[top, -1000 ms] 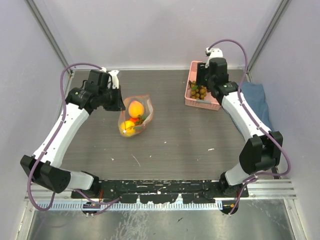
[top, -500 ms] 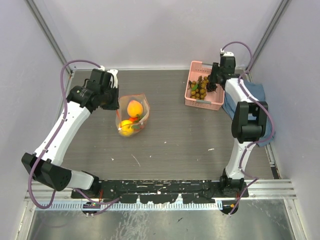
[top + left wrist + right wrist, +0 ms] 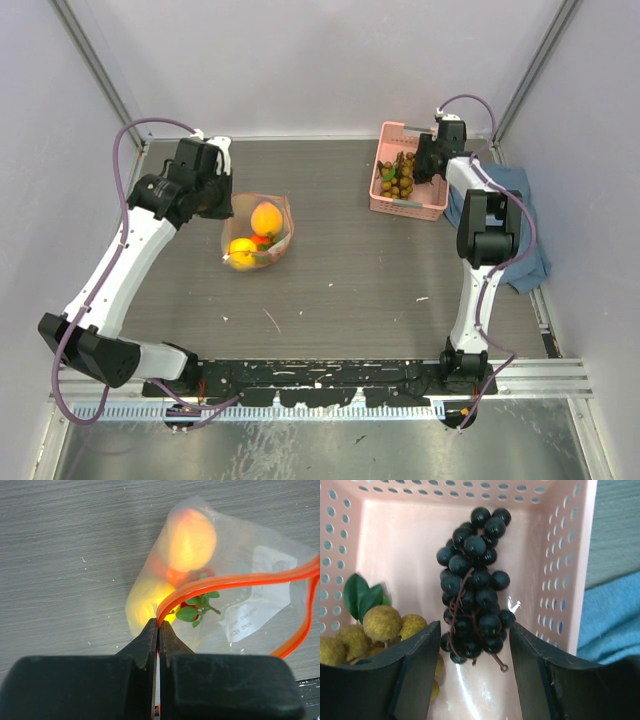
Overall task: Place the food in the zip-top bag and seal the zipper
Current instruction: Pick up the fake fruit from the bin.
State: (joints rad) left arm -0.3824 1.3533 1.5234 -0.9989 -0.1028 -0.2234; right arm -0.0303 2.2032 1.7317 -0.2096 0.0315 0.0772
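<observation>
The clear zip-top bag (image 3: 258, 232) lies left of the table's middle, holding a yellow fruit (image 3: 146, 603), an orange fruit (image 3: 191, 538) and an orange-red one with green leaves (image 3: 196, 607). My left gripper (image 3: 158, 624) is shut on the orange-red zipper (image 3: 235, 582) at the bag's mouth edge, and the mouth gapes open. My right gripper (image 3: 474, 632) is open inside the pink basket (image 3: 384, 200), its jaws either side of the lower end of the dark berry bunch (image 3: 472, 587). The brownish grape bunch (image 3: 382, 625) lies beside it.
A blue cloth (image 3: 520, 215) lies at the table's right edge, beside the basket. The basket stands at the back right. Small white specks dot the grey table.
My left gripper has dragged the bag a little to the left. My right arm has swung from above the basket's left side to its right side and reached down inside.
</observation>
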